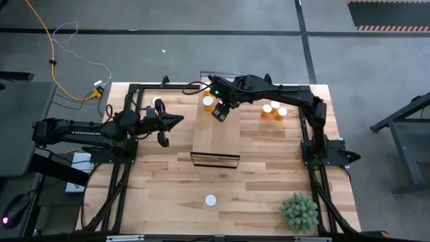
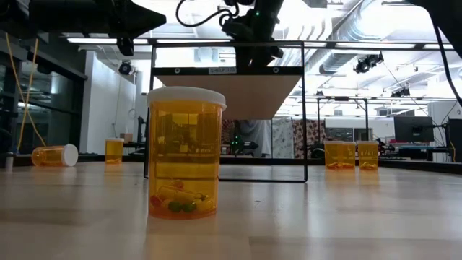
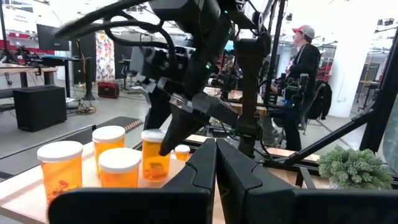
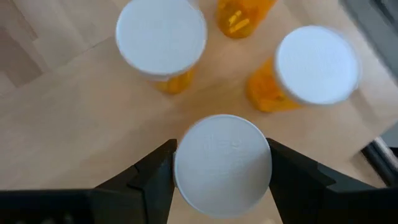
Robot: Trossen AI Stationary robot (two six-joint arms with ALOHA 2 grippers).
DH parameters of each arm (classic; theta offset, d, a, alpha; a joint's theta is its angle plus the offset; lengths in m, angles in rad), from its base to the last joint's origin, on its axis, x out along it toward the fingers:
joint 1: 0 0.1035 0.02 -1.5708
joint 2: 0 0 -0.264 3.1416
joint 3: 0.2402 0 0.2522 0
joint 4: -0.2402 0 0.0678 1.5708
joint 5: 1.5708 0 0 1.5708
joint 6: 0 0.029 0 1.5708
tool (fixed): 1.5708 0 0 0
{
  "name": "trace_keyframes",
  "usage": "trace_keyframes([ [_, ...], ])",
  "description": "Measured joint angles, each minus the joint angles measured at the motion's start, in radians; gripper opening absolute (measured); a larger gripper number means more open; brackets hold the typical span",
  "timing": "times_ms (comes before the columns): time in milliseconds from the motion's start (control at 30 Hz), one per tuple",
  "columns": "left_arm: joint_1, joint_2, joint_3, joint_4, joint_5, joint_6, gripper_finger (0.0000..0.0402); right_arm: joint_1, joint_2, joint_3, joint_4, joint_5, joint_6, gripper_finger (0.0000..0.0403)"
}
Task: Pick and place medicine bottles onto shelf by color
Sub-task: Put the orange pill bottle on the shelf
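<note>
Bottle [image 4: 222, 163] body hidden beneath cap.

arms [image 1: 282, 91] matte blk, jointed | green LED | blk cables

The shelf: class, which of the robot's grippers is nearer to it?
Right. The right gripper hangs over the shelf's far end, straddling a white-capped bottle; the left gripper waits off its side.

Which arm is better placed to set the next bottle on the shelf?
The right. Its gripper already straddles a white-capped bottle over the shelf, beside the bottles already there. The left gripper waits empty, to the shelf's left.
</note>
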Motion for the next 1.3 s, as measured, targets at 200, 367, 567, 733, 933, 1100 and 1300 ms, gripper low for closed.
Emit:
trace_keyframes([
  [200,0.000,0.000,0.000,0.001,0.000,0.000,0.0000,-0.002,0.012,0.000,0.003,-0.005,-0.030,0.0211],
  [367,0.000,0.000,0.000,0.000,-0.005,0.000,0.0000,-0.002,0.010,0.000,0.010,-0.006,-0.042,0.0229],
  [567,0.000,0.000,0.000,0.000,-0.007,0.000,0.0000,-0.002,0.010,0.000,0.016,0.006,-0.087,0.0277],
  [733,0.000,0.000,0.000,0.000,-0.008,0.000,0.0000,-0.002,0.008,0.046,-0.027,0.043,-0.131,0.0295],
  [933,0.000,0.000,0.000,0.000,-0.008,0.000,0.0000,0.009,0.001,0.132,-0.097,0.101,-0.199,0.0296],
  [1100,0.000,0.000,0.000,-0.004,-0.008,0.000,0.0000,0.016,-0.020,0.130,-0.147,0.171,-0.213,0.0275],
  [1300,0.000,0.000,0.000,-0.009,-0.007,0.000,0.0000,0.023,-0.130,-0.024,-0.067,0.214,-0.207,0.0180],
])
